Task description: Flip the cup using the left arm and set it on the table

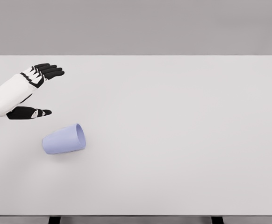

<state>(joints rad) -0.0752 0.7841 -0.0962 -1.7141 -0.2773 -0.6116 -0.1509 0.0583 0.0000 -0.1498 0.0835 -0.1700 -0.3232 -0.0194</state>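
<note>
A pale lavender cup [64,139] lies on its side on the white table [173,130], left of the middle, with its open mouth facing right. My left hand [46,91] hovers above and to the upper left of the cup, apart from it. Its black fingers [47,71] are stretched out toward the right and the thumb [31,112] is spread below them, so the hand is open and holds nothing. The right arm does not show.
The table's near edge [136,215] runs along the bottom of the view and its far edge meets a grey wall. Nothing else stands on the table.
</note>
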